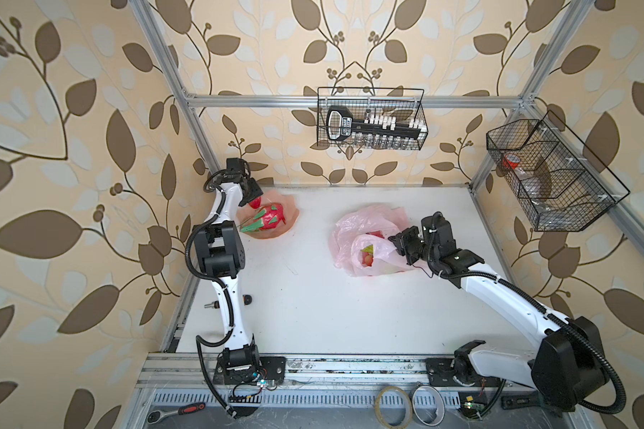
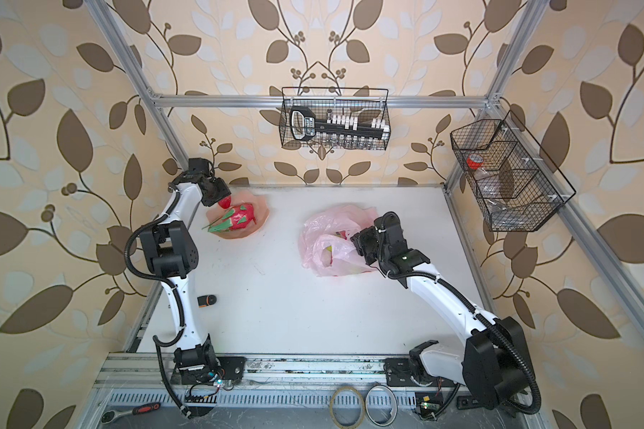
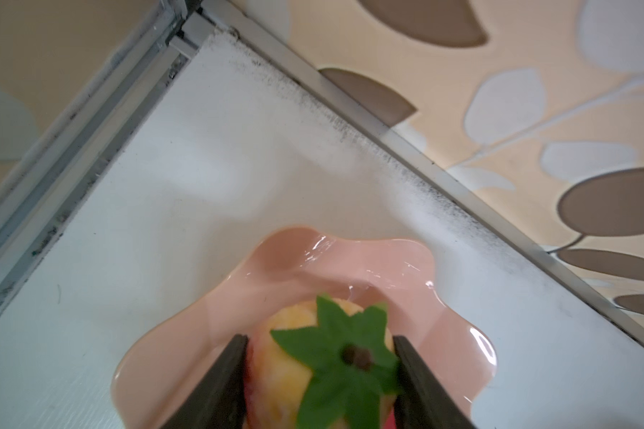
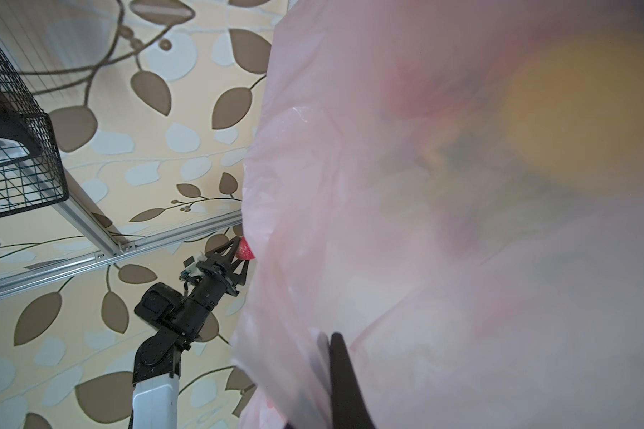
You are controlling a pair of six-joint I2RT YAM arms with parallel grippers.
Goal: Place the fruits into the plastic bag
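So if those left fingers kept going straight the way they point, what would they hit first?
The red fruit: it sits between the left fingers, which seem to grip it. Straight beyond it lies the pink dish.

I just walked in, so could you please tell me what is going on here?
The left end effector grips a small red fruit at the pink dish, where a dragon fruit lies. The right end effector is shut on the plastic bag, pinching its edge. Some fruits are already inside.
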